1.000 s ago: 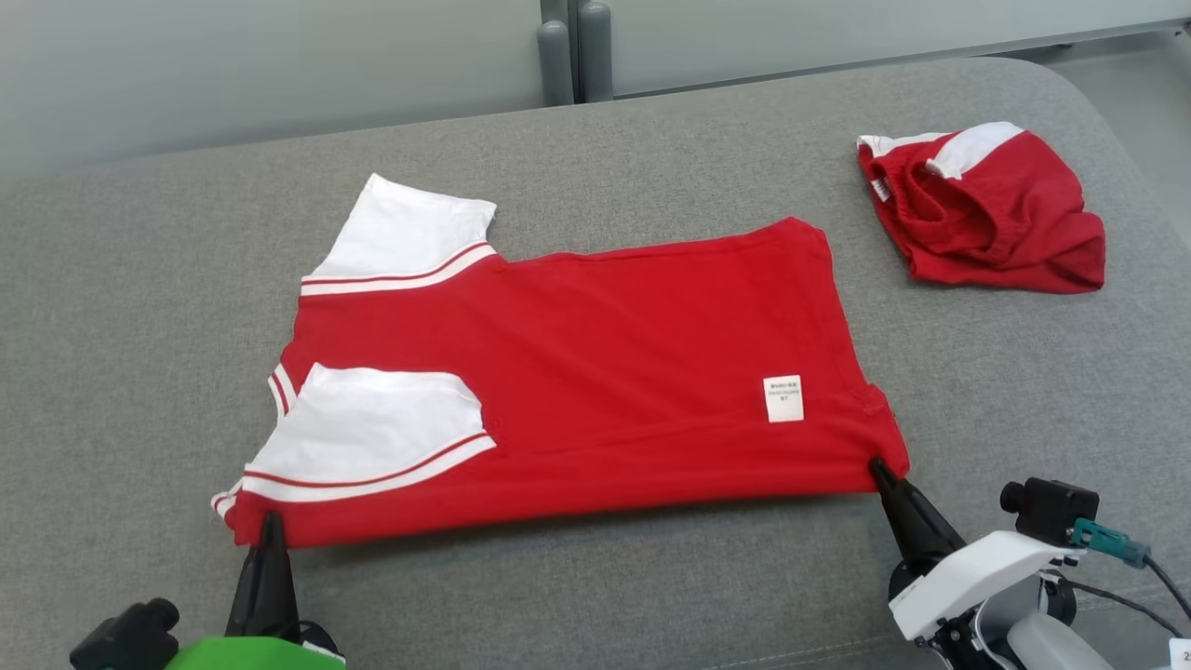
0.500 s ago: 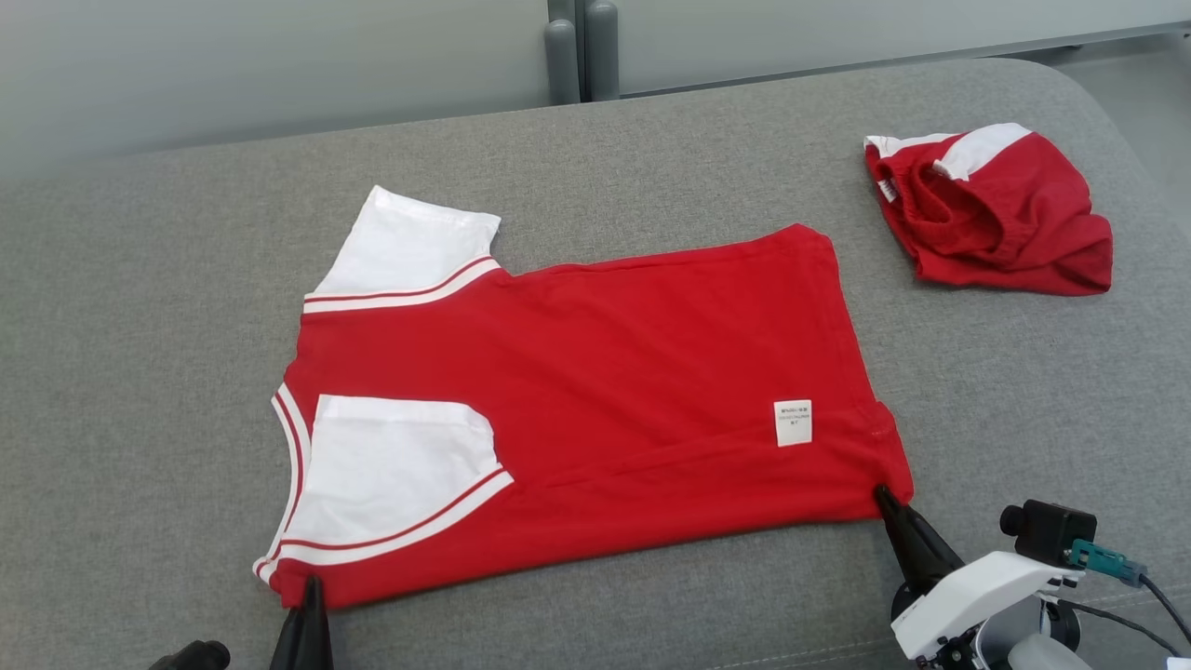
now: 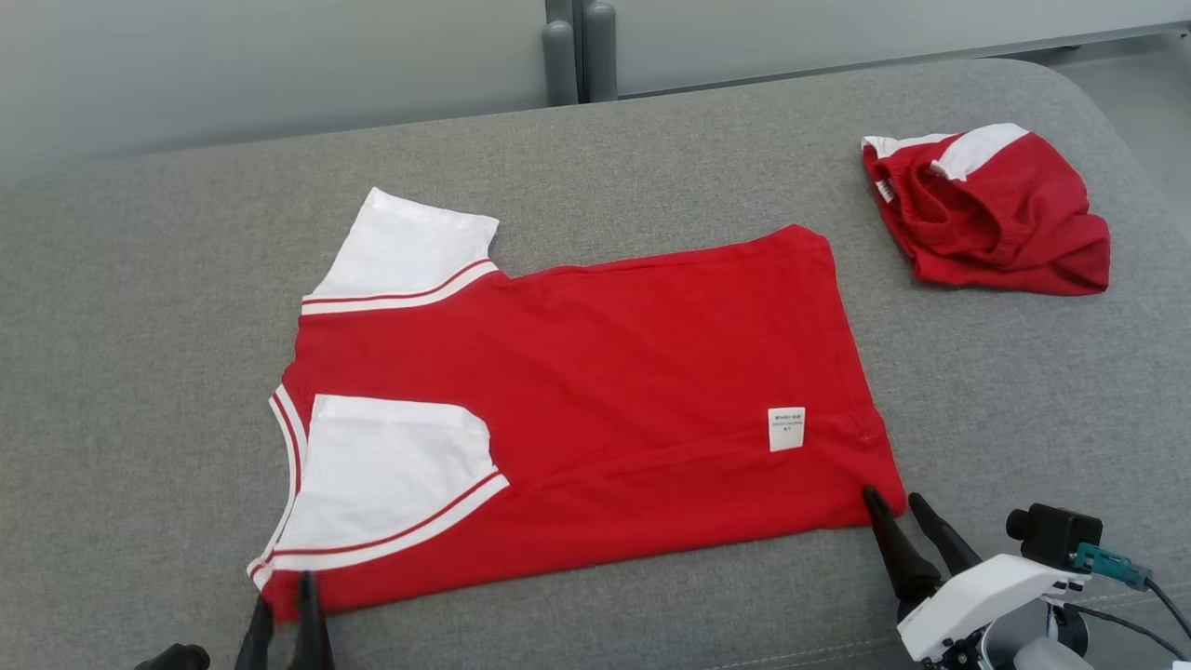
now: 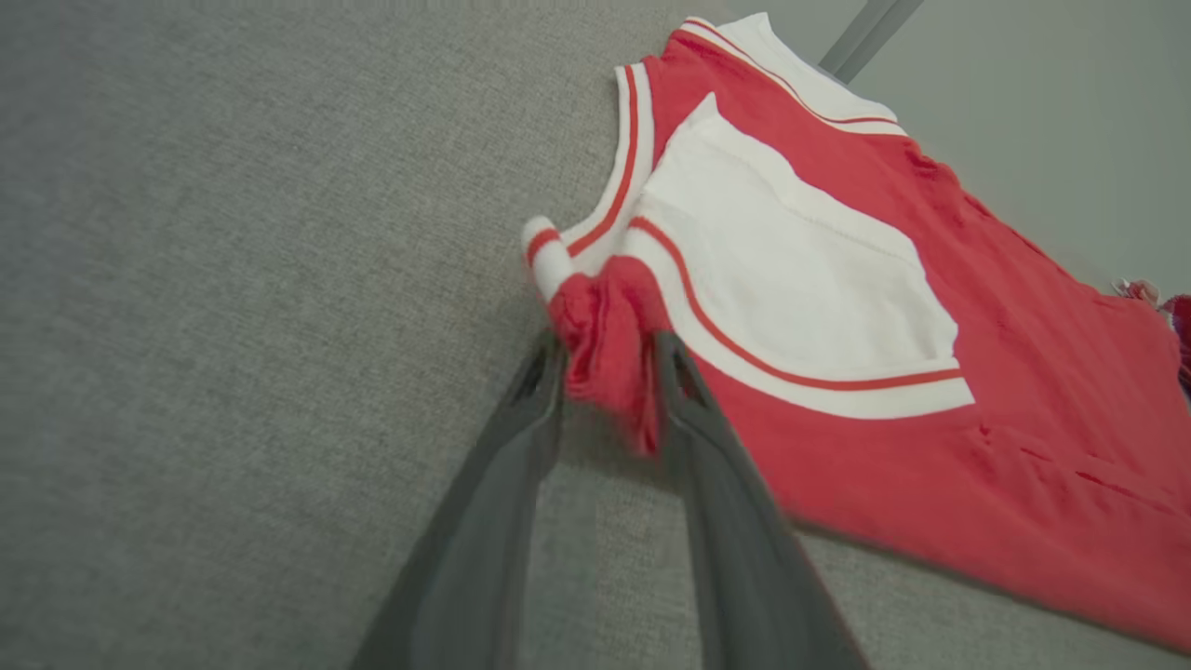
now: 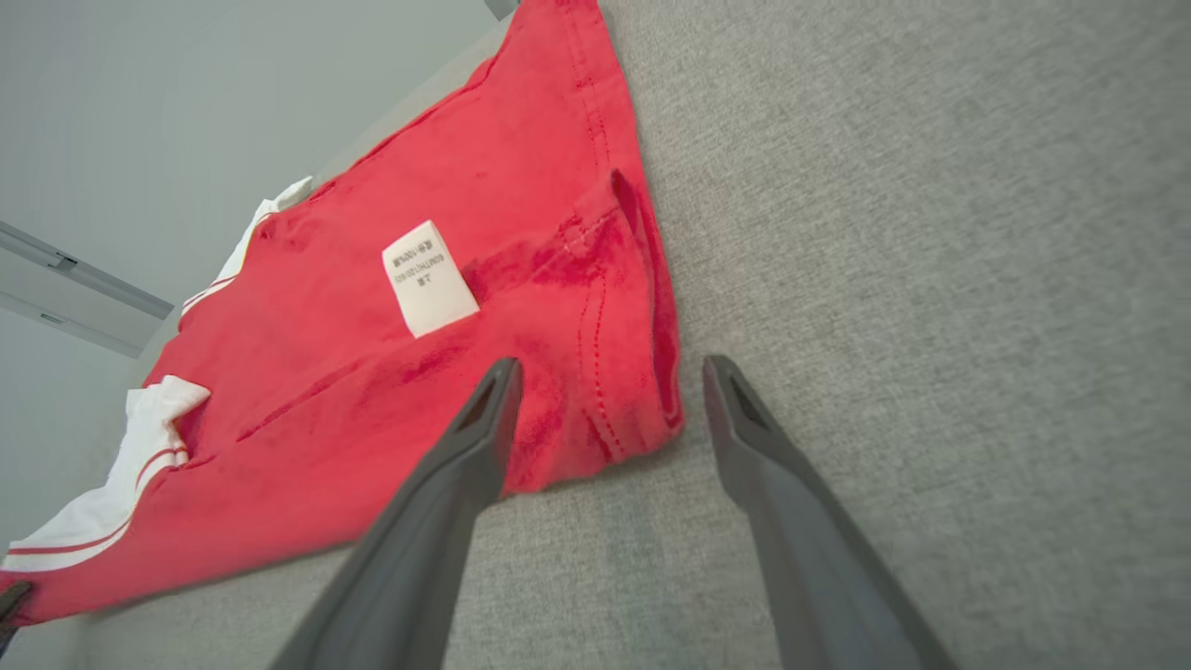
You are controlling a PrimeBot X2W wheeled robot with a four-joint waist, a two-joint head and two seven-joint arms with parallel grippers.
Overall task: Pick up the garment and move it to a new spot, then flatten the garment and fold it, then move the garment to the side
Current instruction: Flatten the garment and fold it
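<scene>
1. Head view: I see the red short-sleeved shirt with white sleeves (image 3: pixel 595 372) lying flat on the grey fabric cushion (image 3: pixel 140 372). The left gripper (image 3: pixel 284 593) is at its near left corner and the right gripper (image 3: pixel 892 494) at its near right corner, both slightly spread. A crumpled red and white cloth (image 3: pixel 996 209) lies well apart at the far right.
2. Left wrist view: the left gripper (image 4: pixel 608 340) has its fingers parted, and the bunched shirt (image 4: pixel 930 447) corner sits between the tips.
3. Right wrist view: the right gripper (image 5: pixel 610 363) is spread wide around the hem corner of the shirt (image 5: pixel 391 391), near the white label (image 5: pixel 426 277).
</scene>
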